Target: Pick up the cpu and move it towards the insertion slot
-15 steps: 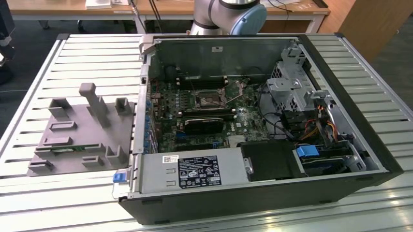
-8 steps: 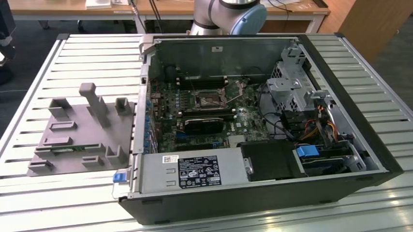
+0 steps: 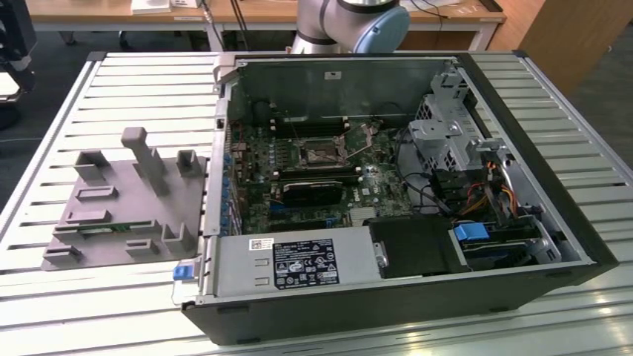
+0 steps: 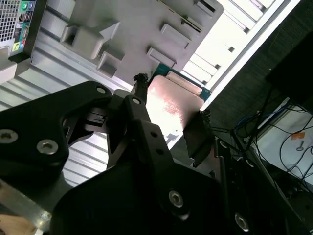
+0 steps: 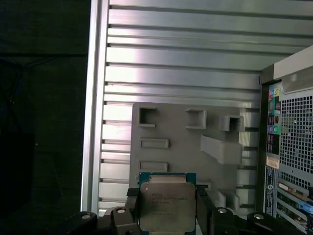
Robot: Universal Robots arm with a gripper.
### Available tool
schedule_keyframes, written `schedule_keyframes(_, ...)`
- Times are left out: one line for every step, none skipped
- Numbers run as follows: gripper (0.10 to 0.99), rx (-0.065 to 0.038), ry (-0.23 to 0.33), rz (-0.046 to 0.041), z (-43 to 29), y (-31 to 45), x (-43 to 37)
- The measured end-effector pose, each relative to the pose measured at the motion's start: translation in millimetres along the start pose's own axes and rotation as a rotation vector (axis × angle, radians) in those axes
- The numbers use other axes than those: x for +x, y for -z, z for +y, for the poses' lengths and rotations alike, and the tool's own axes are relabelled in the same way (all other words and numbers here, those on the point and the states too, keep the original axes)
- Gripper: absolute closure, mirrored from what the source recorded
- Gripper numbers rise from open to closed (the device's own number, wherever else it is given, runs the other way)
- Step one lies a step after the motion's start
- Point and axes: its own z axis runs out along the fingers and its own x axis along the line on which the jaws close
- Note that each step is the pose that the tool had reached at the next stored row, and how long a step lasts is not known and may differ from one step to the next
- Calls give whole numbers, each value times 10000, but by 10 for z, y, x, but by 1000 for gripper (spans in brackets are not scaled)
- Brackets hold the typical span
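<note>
Two fingers [image 5: 203, 210] of your gripper [image 5: 167, 215] pinch the cpu [image 5: 167, 198] by opposite edges, likely to keep it level, above the grey tray [image 5: 176, 156]. The slot [image 3: 322, 153] lies well apart, inside the case [image 3: 396, 311].

Silver-topped, green-edged cpu [image 5: 167, 205] clamped between the jaws; silver-framed insertion slot [image 3: 319, 153] on the motherboard.

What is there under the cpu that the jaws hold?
Below the cpu, in the first wrist view, lies the grey moulded tray on the slatted metal table. The part of the tray straight beneath is covered by the cpu itself and cannot be seen.
</note>
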Motion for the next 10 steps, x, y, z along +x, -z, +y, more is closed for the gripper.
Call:
schedule_keyframes(545,0,0,0,-1,0,-17)
schedule_keyframes(545,0,0,1,-1,0,-35)
schedule_keyframes(545,0,0,-1,-2,0,-53)
schedule_keyframes(545,0,0,-1,-2,0,-70)
schedule_keyframes(545,0,0,0,-3,0,-88)
schedule_keyframes(545,0,0,0,-3,-1,-106)
schedule_keyframes(545,0,0,0,-4,-1,-126)
schedule_keyframes(545,0,0,0,-5,-1,-144)
schedule_keyframes(545,0,0,1,-5,0,-164)
schedule_keyframes(545,0,0,1,-6,-1,-183)
